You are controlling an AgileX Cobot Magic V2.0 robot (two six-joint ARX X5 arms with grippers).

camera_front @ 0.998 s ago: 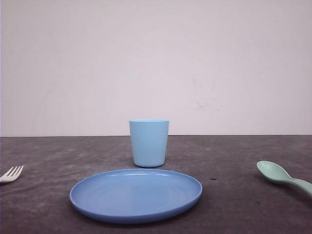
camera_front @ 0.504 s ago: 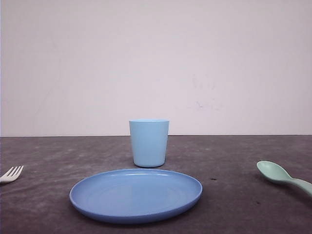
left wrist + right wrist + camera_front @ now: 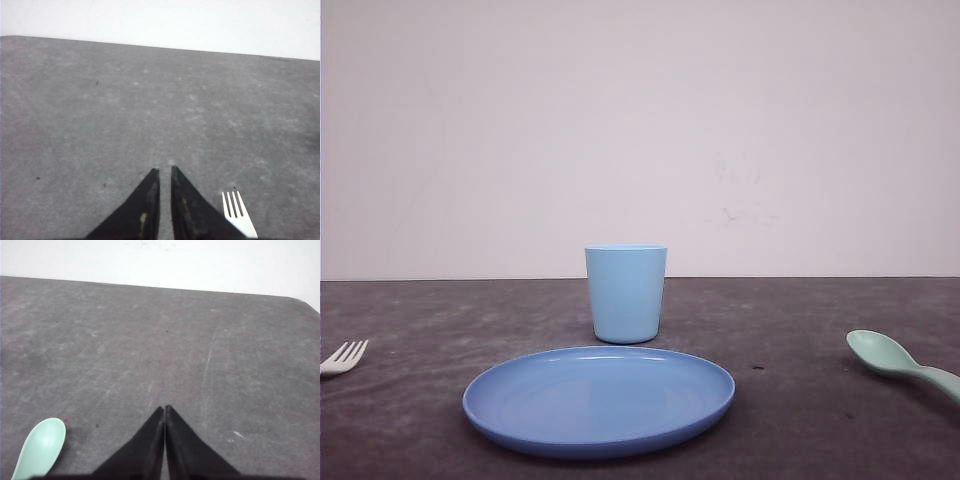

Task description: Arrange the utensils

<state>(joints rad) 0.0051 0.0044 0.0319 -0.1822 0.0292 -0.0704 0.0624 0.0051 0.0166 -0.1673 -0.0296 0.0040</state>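
A white plastic fork (image 3: 344, 356) lies at the table's left edge, tines pointing inward. In the left wrist view the fork (image 3: 239, 214) rests on the table just beside my left gripper (image 3: 164, 170), whose black fingers are nearly together with nothing between them. A mint-green spoon (image 3: 900, 362) lies at the right edge of the table. The spoon's bowl (image 3: 41, 446) shows in the right wrist view off to one side of my right gripper (image 3: 164, 407), which is shut and empty.
A round blue plate (image 3: 599, 398) sits at the front centre of the dark grey table (image 3: 800, 310). A light blue cup (image 3: 625, 292) stands upright just behind it. A white wall closes the back.
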